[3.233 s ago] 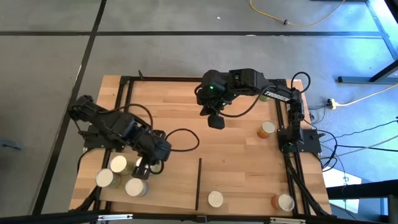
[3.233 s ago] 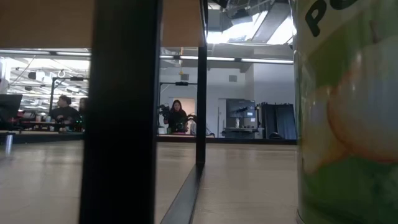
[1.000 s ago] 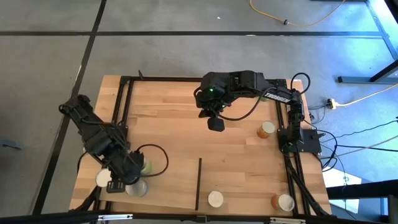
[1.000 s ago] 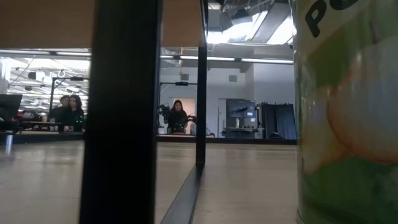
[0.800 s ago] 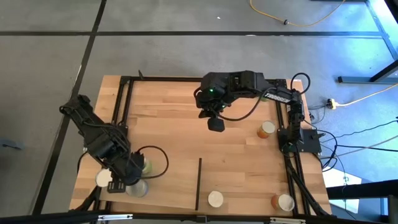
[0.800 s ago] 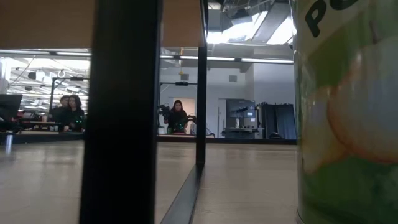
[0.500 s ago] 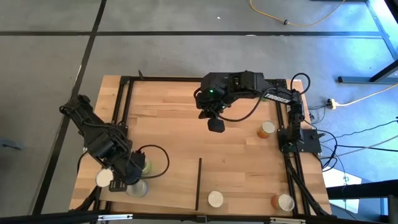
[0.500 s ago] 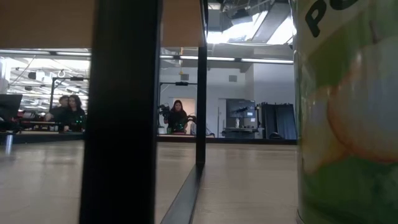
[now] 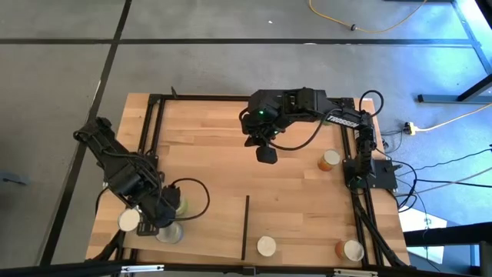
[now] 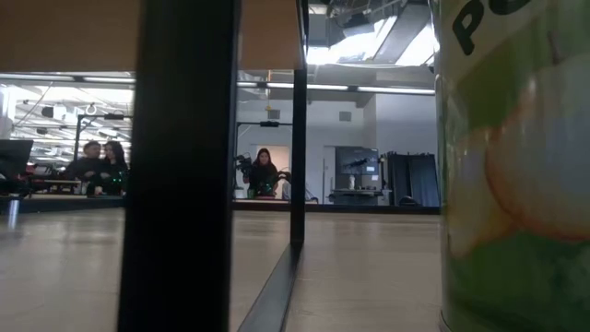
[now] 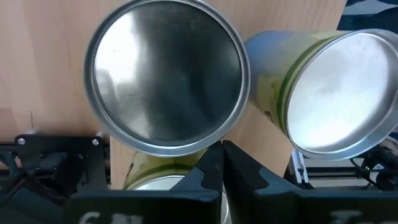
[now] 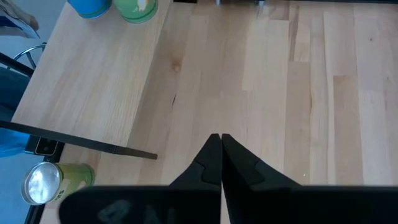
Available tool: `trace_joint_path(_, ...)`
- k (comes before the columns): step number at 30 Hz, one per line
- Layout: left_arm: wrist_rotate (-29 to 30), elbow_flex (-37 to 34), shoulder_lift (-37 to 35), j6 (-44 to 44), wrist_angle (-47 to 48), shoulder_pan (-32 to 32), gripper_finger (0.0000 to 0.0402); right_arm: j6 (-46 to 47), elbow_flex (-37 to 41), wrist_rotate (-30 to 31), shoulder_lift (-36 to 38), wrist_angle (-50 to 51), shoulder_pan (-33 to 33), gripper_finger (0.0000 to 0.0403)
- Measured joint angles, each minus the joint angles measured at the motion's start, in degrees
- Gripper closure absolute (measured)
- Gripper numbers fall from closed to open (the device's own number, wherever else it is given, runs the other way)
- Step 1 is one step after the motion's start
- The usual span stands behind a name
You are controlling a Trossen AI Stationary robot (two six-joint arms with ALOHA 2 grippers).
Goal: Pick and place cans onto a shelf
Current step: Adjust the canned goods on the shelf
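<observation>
High view: left gripper [image 9: 148, 228], fingers together, has swung down over the cans [image 9: 128, 221] at lower left, apparently lining up a grasp; right gripper [image 9: 267, 155], likewise closed, waits upper centre.

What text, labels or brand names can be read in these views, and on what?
"PO", cut off at the frame edge: on the green can close to the low camera.
White lettering on the right arm: too small to read.
Left wrist view: cut-off marks, unreadable.
</observation>
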State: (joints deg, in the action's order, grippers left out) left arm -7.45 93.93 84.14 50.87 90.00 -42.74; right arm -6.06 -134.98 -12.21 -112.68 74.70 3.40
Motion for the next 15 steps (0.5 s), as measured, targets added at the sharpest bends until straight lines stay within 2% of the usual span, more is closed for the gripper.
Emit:
trace_joint_path(4, 0.4, -0.5, 0.0, 1.0, 0.0, 0.0, 0.0401, 0.0, 0.0, 0.0, 0.0, 0.0, 0.0, 0.0402)
trace_joint_path(10, -2.1, -4.9, -1.1, 2.9, 0.1, -0.2, 0.0401, 0.0, 0.0, 0.0, 0.0, 0.0, 0.0, 0.0402)
trace_joint_path(15, -2.2, -4.8, -1.4, 2.8, 0.0, -0.2, 0.0401, 0.0, 0.0, 0.0, 0.0, 0.0, 0.0, 0.0402)
